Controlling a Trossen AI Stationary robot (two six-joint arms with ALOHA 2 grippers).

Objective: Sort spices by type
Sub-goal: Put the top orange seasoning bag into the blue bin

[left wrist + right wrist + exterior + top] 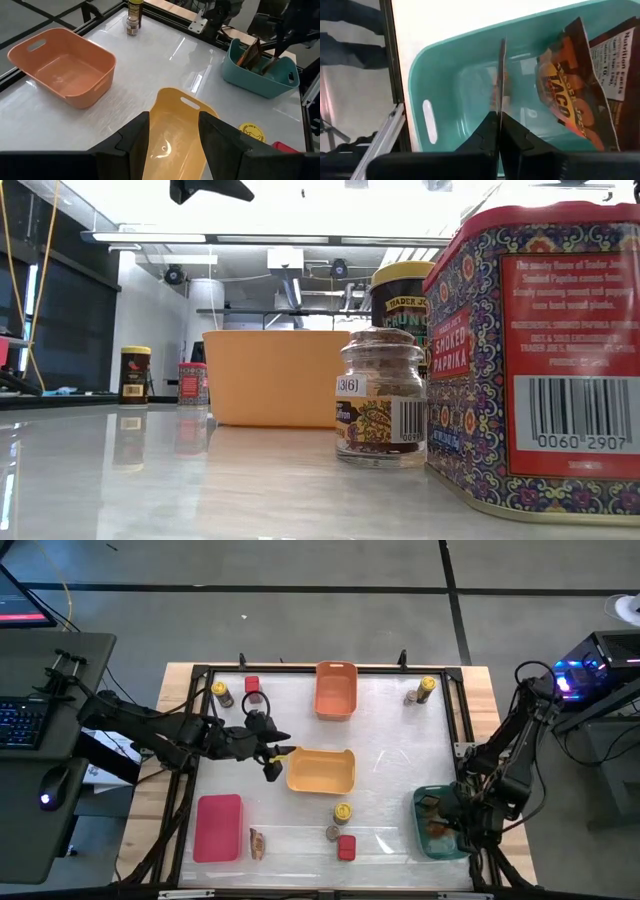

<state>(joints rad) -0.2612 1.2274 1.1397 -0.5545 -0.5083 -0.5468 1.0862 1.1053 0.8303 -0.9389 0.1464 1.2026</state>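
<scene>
Over the teal bin (440, 80), right gripper (498, 117) fingers pinch a thin, flat brownish packet (502, 75) edge-on.

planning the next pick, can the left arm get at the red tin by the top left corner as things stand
Probably yes: the left tool is open and empty above the yellow bin, and the red tin stands close by with nothing between.

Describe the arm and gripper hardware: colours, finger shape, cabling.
Both arms are black, jointed links with black cables trailing from them. The left gripper has two broad, matte black, angular fingers. The right gripper has the same dark, faceted fingers. A yellow mark shows on the left gripper.
</scene>
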